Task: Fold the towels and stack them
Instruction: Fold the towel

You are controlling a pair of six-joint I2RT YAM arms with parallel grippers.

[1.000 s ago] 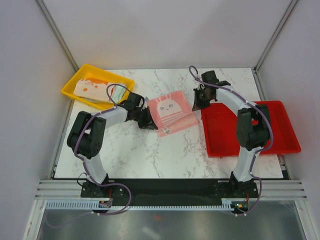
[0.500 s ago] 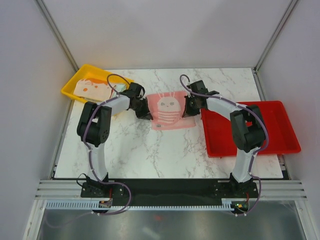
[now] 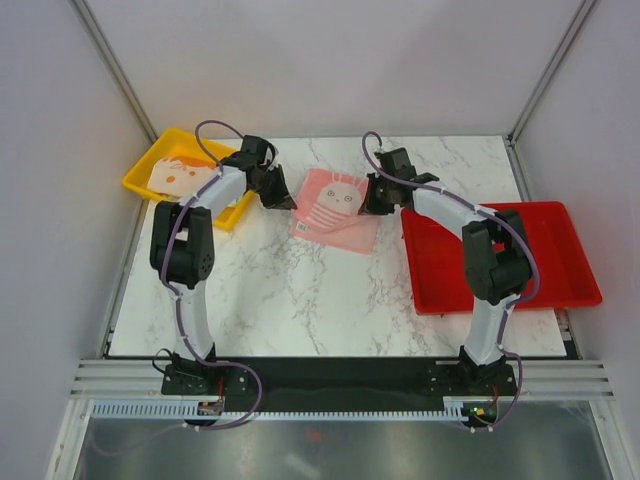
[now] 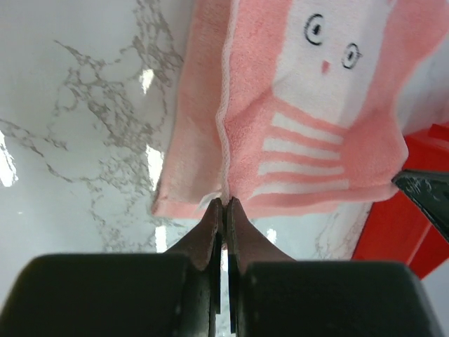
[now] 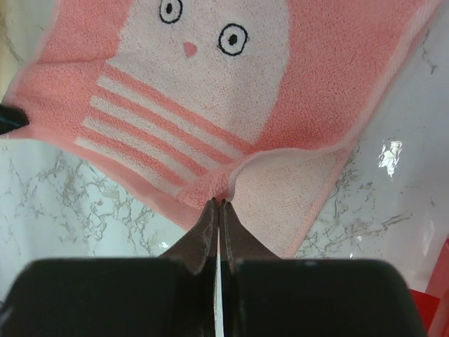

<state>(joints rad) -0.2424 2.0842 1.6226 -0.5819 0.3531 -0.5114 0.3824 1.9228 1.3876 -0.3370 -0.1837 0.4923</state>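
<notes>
A pink towel [image 3: 335, 205] with a white bunny face and stripes lies folded double at the middle back of the marble table, held at two opposite edges. My left gripper [image 3: 285, 199] is shut on its left edge; the left wrist view shows the tips [image 4: 224, 203] pinching the towel [image 4: 302, 126] at its hem. My right gripper [image 3: 372, 203] is shut on the right side, where the tips [image 5: 219, 202] pinch a folded corner of the towel [image 5: 210, 91]. A cream towel with orange shapes [image 3: 178, 178] lies in the yellow tray.
The yellow tray [image 3: 200, 140] sits at the back left corner, just behind my left arm. A red tray [image 3: 500, 260] lies at the right, close to my right arm. Grey walls enclose the table at the back and sides.
My left gripper has carried the pink towel towards the back of the table. It has turned and now sits tilted. My left arm has swung closer to the yellow tray.
</notes>
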